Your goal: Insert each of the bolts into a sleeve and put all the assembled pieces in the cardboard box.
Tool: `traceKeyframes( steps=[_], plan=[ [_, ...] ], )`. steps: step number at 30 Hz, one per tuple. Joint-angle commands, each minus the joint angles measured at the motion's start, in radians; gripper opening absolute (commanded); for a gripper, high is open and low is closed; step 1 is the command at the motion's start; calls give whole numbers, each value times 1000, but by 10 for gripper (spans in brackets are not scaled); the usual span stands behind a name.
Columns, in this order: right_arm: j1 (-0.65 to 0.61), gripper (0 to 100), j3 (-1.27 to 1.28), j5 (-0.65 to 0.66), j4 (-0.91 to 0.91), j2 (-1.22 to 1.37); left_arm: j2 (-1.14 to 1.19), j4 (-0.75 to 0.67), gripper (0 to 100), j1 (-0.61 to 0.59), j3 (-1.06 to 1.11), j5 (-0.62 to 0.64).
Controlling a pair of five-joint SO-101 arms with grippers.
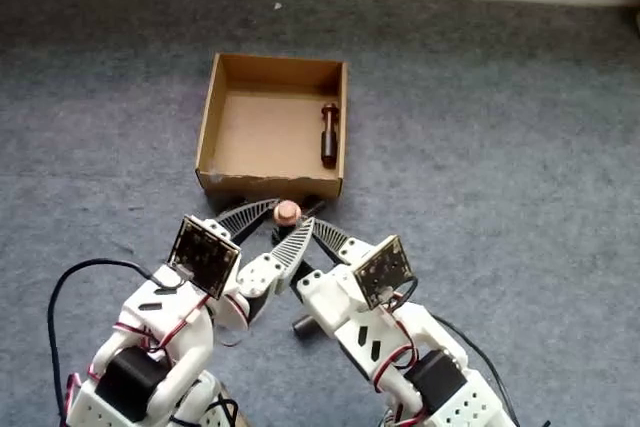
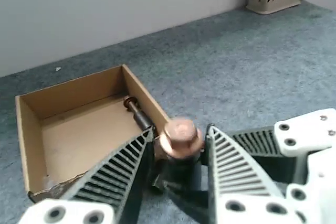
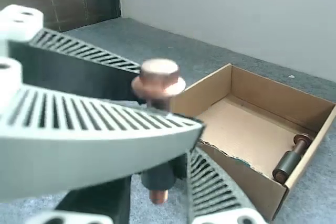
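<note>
- While one boxed piece (image 1: 329,134) lies inside the cardboard box (image 1: 207,119), along one side wall, a second, the held piece (image 2: 181,136), stands upright just outside the box, at the wall nearest the arms, over the table (image 1: 520,147).
- Held piece: a bolt (image 3: 157,80) with a copper head on top, passed through a dark sleeve (image 3: 157,174). The bolt tip shows beneath the sleeve, so insertion is judged complete.
- Left end effector (image 2: 181,141): narrow, with fingers set to either side of the held piece just below the head.
- Right end effector (image 3: 195,139): likewise narrow, closed on the same piece lower down, about the sleeve.
- Step in hand (judgement): end of assembly, start of the transfer into the box.
- Next move calls for:
  - one end effector to let go while the other grips alone;
  - a lift clear of the box's near wall;
  - a carry over the bare floor of the box, apart from the boxed piece;
  - a low release, so that bolt and sleeve do not part.
- Dark cylinder (image 1: 302,325): on the table between the arms, farther from the box than the held piece. Whether it is a spare sleeve cannot be told.
</note>
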Motion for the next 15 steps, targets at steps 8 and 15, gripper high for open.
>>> traceKeyframes(
  steps=[8,15],
  plan=[
    [122,4,142,-71,-10,-12,-12,196,224,-147,-202,-35],
    [163,4,142,-75,-8,-8,-12,316,224,-433,-217,-138]
  ],
)
